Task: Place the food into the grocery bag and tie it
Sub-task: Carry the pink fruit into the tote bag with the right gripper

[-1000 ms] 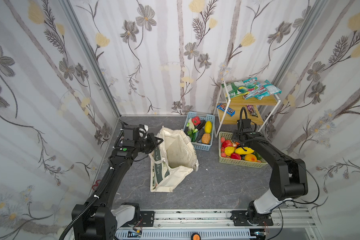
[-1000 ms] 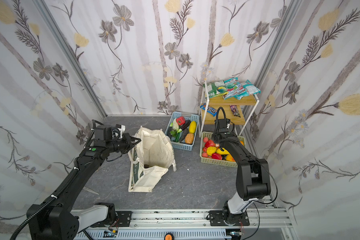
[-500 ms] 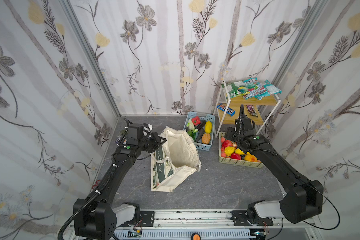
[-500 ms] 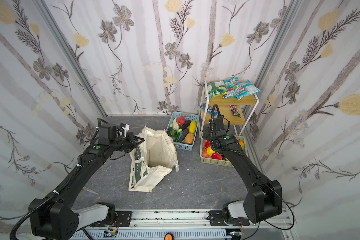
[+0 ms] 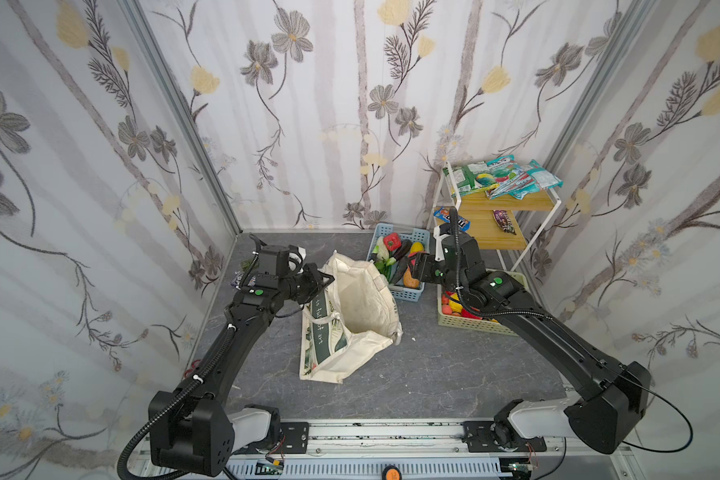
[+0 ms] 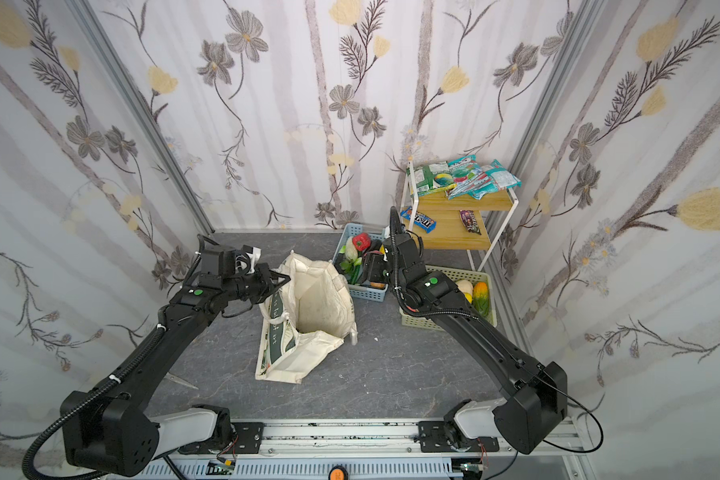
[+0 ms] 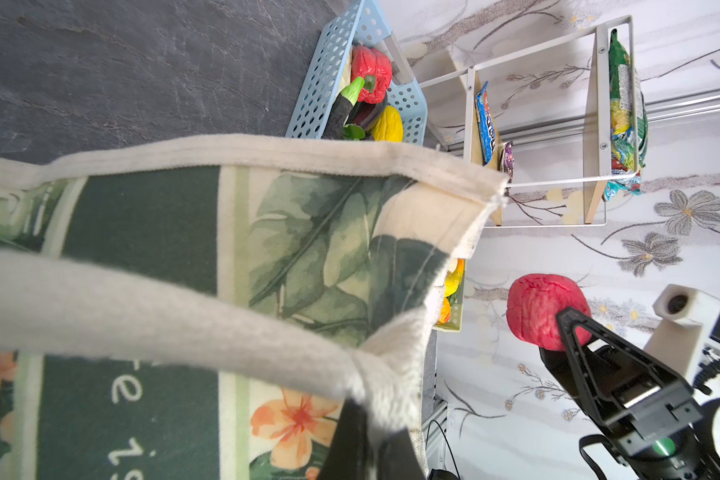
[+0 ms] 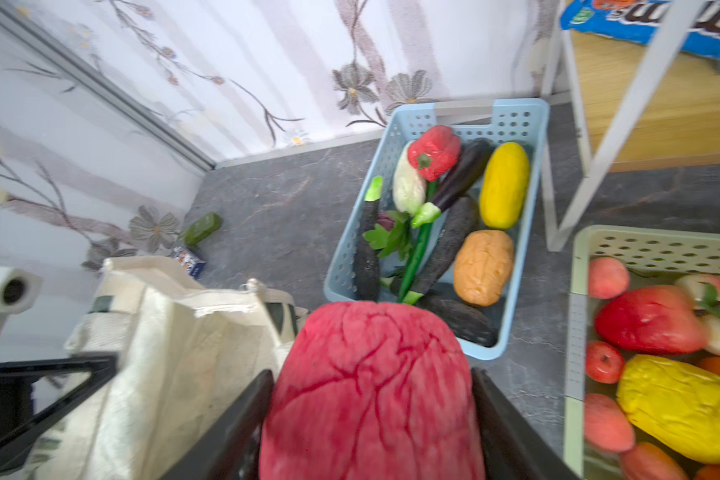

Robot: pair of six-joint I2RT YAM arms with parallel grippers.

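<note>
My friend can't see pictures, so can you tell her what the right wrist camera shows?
The right gripper holds a wrinkly red toy fruit between its two black fingers. Beyond it stand the cream grocery bag and a light blue basket full of toy vegetables.
</note>
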